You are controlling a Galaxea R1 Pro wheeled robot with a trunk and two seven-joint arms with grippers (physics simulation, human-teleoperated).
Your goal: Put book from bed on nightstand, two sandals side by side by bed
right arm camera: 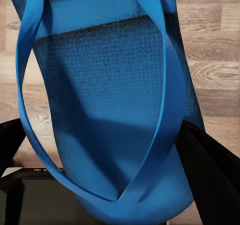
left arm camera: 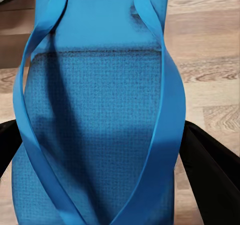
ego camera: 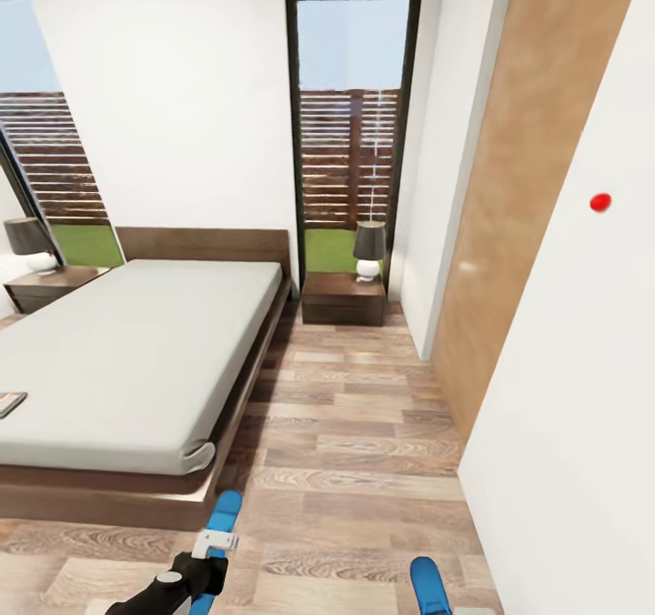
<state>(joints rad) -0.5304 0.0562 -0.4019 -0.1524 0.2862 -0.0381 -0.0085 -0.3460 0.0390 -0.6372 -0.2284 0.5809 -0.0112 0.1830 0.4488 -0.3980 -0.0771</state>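
Observation:
One blue sandal (ego camera: 221,519) hangs low over the floor by the bed's foot corner, with my left gripper (ego camera: 211,547) shut on it. In the left wrist view this sandal (left arm camera: 100,125) sits between the black fingers (left arm camera: 212,177). A second blue sandal (ego camera: 428,588) shows at the lower right; in the right wrist view it (right arm camera: 105,115) is clamped by my right gripper (right arm camera: 100,155). The bed (ego camera: 136,351) lies at the left, and the book (ego camera: 9,403) rests near its foot. A nightstand (ego camera: 344,298) with a lamp stands right of the headboard, and another nightstand (ego camera: 50,286) stands on the far side.
A strip of wood floor (ego camera: 355,433) runs between the bed and the right-hand white wall (ego camera: 564,397). A wooden door panel (ego camera: 509,187) lines that wall. Tall windows (ego camera: 350,124) stand behind the nightstands.

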